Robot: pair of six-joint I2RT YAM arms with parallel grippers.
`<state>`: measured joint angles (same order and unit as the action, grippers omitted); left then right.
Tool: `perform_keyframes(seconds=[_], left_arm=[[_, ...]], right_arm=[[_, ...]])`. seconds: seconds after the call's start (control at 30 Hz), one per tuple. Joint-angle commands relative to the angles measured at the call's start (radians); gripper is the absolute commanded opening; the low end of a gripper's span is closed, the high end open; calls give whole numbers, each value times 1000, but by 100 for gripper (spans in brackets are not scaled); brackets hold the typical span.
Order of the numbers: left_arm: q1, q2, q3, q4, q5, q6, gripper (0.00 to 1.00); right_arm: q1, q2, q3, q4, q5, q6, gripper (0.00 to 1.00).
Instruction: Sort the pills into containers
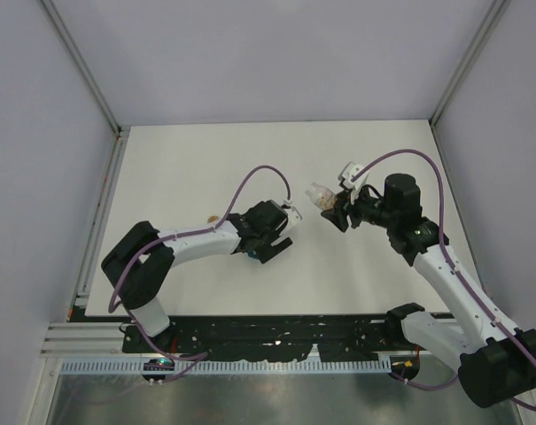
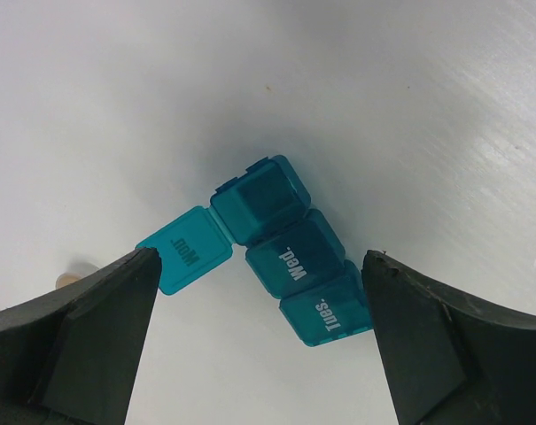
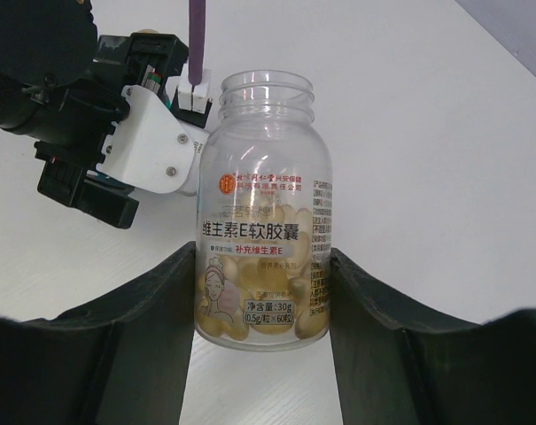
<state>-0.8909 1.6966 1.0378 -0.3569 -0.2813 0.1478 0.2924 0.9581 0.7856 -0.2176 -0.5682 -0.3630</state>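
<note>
The containers [image 2: 290, 252] are a teal strip of three joined boxes lying on the white table. The "Mon." lid [image 2: 185, 250] is flipped open and its compartment [image 2: 257, 202] looks empty; "Wed." and "Tues." are closed. My left gripper [image 2: 260, 258] hovers open above the strip, one finger on each side, touching nothing. My right gripper [image 3: 260, 257] is shut on a clear uncapped vial [image 3: 266, 177] with yellowish pills [image 3: 250, 314] piled at its bottom. In the top view the vial [image 1: 319, 195] is held off the table, mouth pointing left toward the left gripper [image 1: 272, 232].
A small tan cap disc [image 1: 212, 217] lies on the table just left of the left arm's wrist and shows at the left edge of the left wrist view [image 2: 70, 276]. White walls enclose the table on three sides.
</note>
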Motion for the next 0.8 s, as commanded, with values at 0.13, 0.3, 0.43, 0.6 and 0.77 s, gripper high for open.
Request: perform_keyframes(seconds=[0.13,0.3,0.43,0.6,0.77], left_arm=[[-6,-54,-28,10,-42,33,100],[-6,-78,-39,-4,-26,29,100],[-6,-120,-54,-4,5,29,100],[-6,-196,-68,-20,80,47,100],[3,-291,-102,-33,165,71,100]], right_arm=[[-4,5,7,21,-24,2,6],[-4,11,9,18,-22,2,6],[-4,25,12,8,-25,-4,6],[-1,48,17,-2,-30,-14,6],[30,88,23,-11,-21,-31,6]])
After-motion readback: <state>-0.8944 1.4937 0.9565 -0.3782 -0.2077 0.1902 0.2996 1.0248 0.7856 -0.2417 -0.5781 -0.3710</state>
